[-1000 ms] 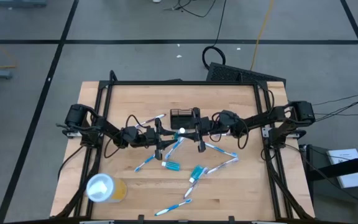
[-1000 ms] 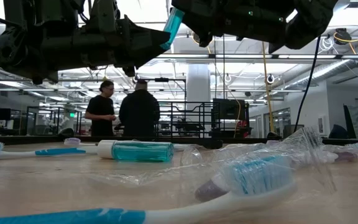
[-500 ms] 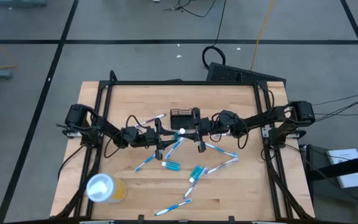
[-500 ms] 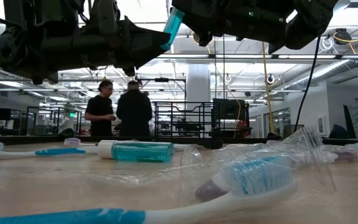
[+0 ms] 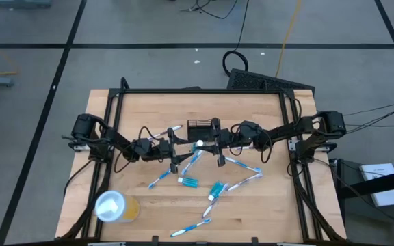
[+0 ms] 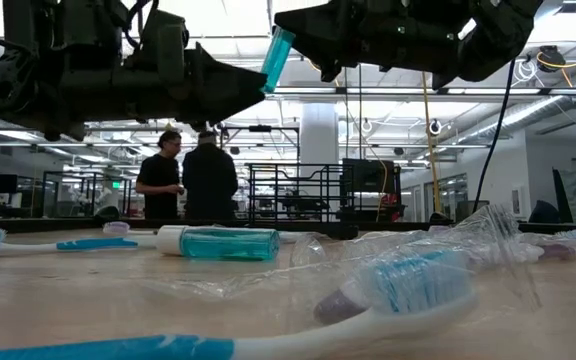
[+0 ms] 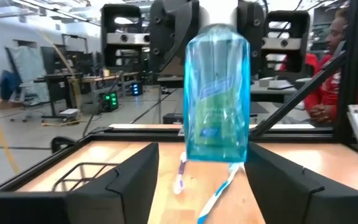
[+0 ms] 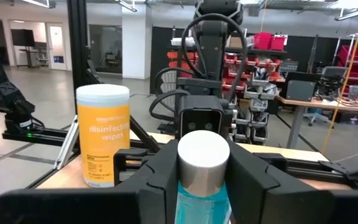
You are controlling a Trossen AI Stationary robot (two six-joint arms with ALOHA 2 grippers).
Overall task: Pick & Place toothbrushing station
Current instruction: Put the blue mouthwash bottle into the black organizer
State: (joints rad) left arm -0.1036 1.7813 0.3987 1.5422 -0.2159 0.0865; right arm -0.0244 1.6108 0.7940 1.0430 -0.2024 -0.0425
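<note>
Above the table middle, your right tool (image 8: 202,180) pinches the white-capped end of a blue tube (image 7: 217,93). Your left tool (image 7: 201,180) is spread around its other end. The toothbrushing station (image 5: 201,127) sits just beside them. This looks like a handover; next, carry the tube over the station.

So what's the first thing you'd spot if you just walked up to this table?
A see-through blue bottle held up in the air between the two arms: the right gripper pinches its white-capped end, and the left gripper has let go. Toothbrushes lie scattered below, with a yellow wipes tub at the near left corner.
</note>
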